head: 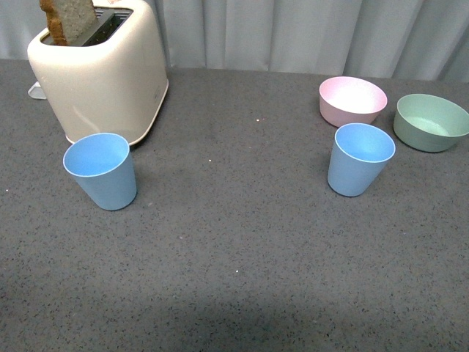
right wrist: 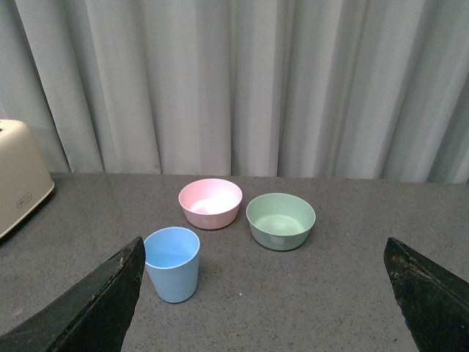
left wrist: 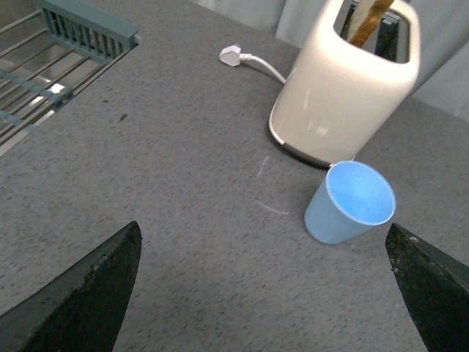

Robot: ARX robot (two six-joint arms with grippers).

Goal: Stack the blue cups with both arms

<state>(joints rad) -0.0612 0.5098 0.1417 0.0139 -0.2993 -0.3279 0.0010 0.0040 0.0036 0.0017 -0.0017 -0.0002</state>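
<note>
Two light blue cups stand upright and apart on the grey table. The left cup (head: 101, 170) is just in front of the toaster; it also shows in the left wrist view (left wrist: 350, 203). The right cup (head: 359, 158) stands in front of the pink bowl; it also shows in the right wrist view (right wrist: 172, 263). Neither arm shows in the front view. My left gripper (left wrist: 264, 293) is open and empty, short of the left cup. My right gripper (right wrist: 264, 301) is open and empty, short of the right cup.
A cream toaster (head: 102, 70) with a slice of bread (head: 69, 20) stands at the back left, its plug (left wrist: 231, 55) on the table. A pink bowl (head: 352, 100) and a green bowl (head: 431, 122) sit at the back right. A green wire rack (left wrist: 51, 51) lies to the left of the toaster. Curtains hang behind.
</note>
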